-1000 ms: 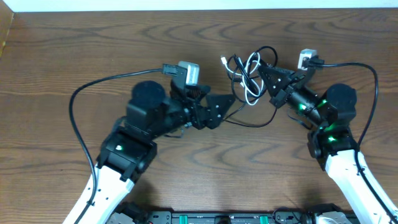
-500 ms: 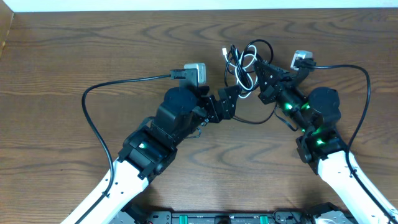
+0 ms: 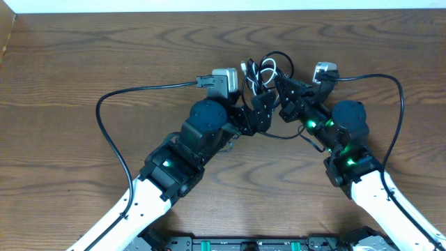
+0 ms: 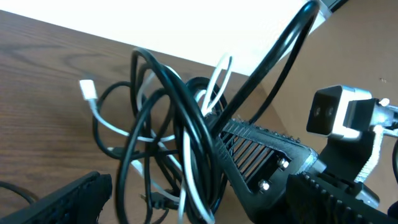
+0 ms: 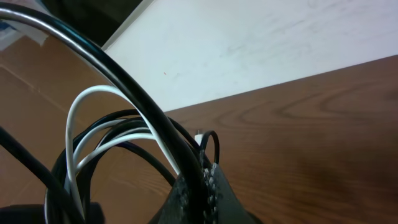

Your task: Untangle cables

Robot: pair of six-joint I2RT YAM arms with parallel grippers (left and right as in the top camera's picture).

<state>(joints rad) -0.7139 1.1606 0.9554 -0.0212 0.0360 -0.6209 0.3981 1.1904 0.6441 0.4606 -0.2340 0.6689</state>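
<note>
Cables (image 3: 263, 70) bunched, strands not yet separated; bundle clamped by right tool (image 3: 282, 89); left tool (image 3: 256, 113) spread apart, empty. Untangling judged barely begun.

The cables (image 3: 259, 70) mix black and white strands. The table (image 3: 70, 63) is brown with a wavy wood grain.

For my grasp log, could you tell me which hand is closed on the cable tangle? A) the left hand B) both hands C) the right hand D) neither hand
C: the right hand is shut on the cables, which run out of its grip, while the left hand stands open beside them.
</note>
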